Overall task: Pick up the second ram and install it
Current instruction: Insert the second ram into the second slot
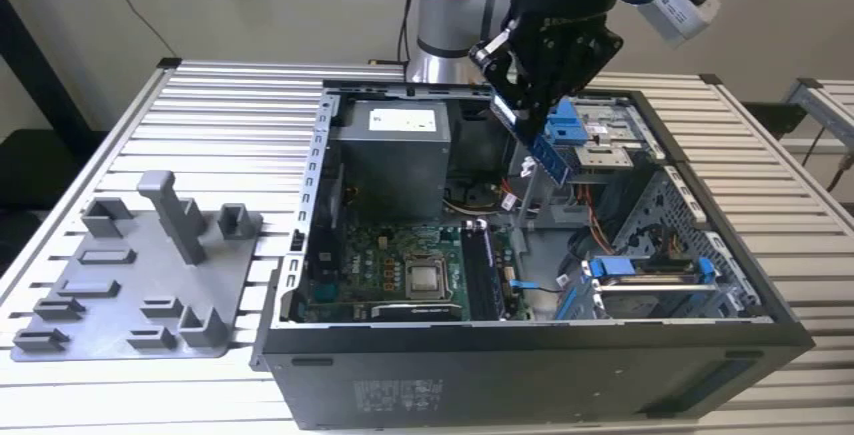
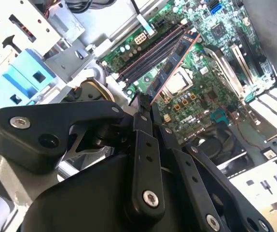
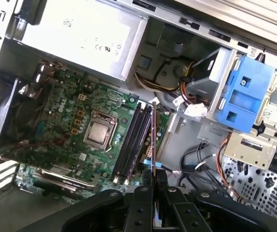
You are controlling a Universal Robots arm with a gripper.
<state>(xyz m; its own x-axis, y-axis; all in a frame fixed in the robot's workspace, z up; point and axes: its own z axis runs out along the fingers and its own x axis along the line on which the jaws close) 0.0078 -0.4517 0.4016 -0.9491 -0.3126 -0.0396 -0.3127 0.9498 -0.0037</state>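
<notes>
Gripper (image 1: 527,105) pinching the second ram (image 1: 550,158) above the open computer case (image 1: 534,375).

The case lies on the slatted metal surface (image 1: 227,95), with a grey tray (image 1: 134,295) beside it at the exterior view's left. Inside the case, a grey power supply (image 1: 390,155) bears a pale label (image 1: 407,118), and the green motherboard (image 3: 56,130) lies flat. The gripper is clamped around the middle of the second ram, which hangs tilted below it, clear of the board. In the first wrist view it shows edge-on over the dark memory slots (image 3: 131,140).
</notes>
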